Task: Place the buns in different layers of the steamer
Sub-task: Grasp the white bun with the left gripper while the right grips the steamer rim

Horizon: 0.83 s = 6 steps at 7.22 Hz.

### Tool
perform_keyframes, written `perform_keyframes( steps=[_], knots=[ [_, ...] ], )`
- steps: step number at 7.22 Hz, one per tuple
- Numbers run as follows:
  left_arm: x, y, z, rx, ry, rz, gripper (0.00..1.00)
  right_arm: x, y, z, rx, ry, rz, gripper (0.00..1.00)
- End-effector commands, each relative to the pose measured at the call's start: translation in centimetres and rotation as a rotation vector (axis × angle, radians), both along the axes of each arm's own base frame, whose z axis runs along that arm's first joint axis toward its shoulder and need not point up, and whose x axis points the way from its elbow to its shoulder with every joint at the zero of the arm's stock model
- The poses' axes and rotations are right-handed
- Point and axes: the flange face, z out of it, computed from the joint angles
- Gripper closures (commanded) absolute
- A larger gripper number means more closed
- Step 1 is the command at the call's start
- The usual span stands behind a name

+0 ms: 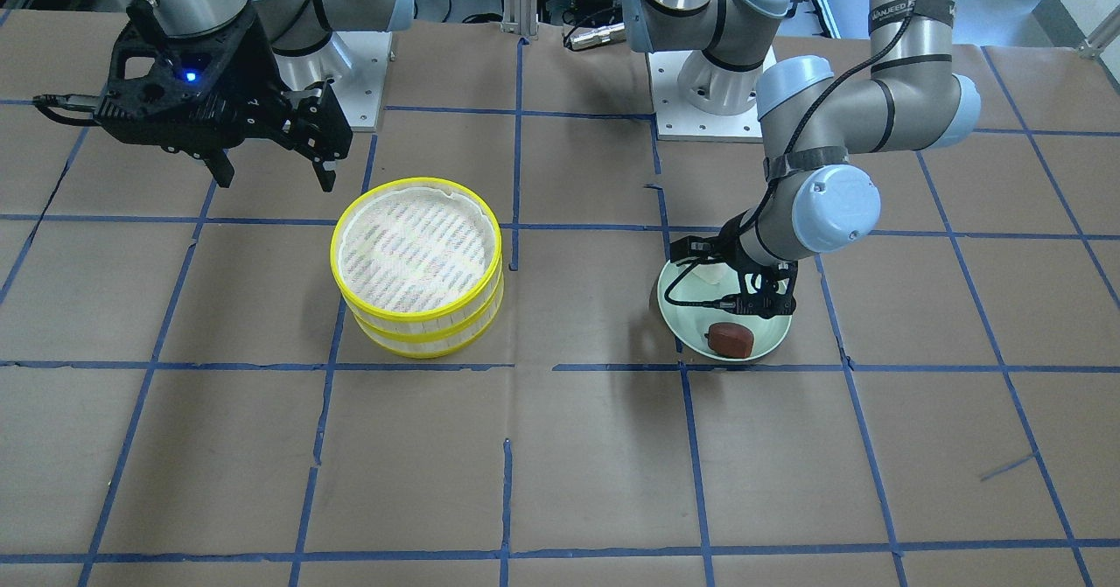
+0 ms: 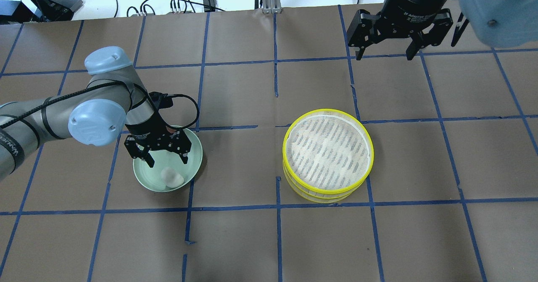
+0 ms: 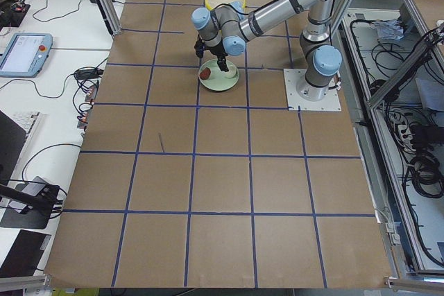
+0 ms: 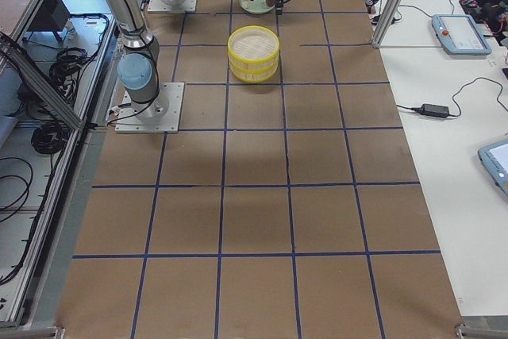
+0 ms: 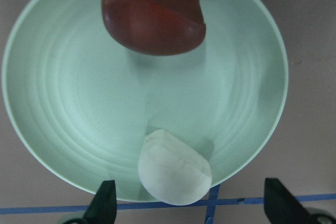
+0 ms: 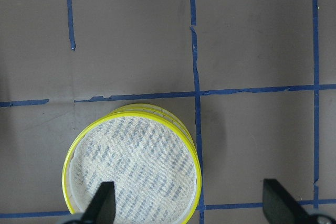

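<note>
Over the pale green plate (image 2: 139, 177), the left gripper (image 2: 167, 163) is hovering with its fingers spread wide, gripping nothing. The white bun (image 2: 171, 177) and the reddish-brown bun (image 1: 731, 339) are lying apart on it. The right gripper (image 2: 384, 57) is hanging spread open, well above the two stacked steamer tiers (image 2: 286, 147).

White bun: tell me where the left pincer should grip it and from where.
Grip the white bun across its rounded flanks, straight down from above: it lies low beside the green plate's rim, which likely blocks a sideways approach. The open left pincer hangs above it.
</note>
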Motion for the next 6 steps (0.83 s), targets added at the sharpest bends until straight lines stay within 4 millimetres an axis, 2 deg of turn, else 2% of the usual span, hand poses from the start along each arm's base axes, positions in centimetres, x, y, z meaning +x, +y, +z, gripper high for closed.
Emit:
perform_keyframes(
  steps=[1,3,5,6],
  knots=[
    [-0.1,0.7,-1.0,0.023,0.004,-0.002,0.00,0.0,-0.1,-3.0,0.063,0.000,0.004,0.00],
    [0.0,1.0,-2.1,0.048,0.002,-0.005,0.01,-0.3,1.0,-9.9,0.178,0.012,0.000,0.00],
    [-0.1,1.3,-2.4,0.055,0.003,-0.006,0.05,-0.5,1.9,-16.1,0.160,0.016,-0.002,0.00],
    [-0.1,1.5,-2.5,0.058,0.004,-0.007,0.21,-0.6,2.9,-18.9,0.146,0.017,-0.004,0.00]
  ],
)
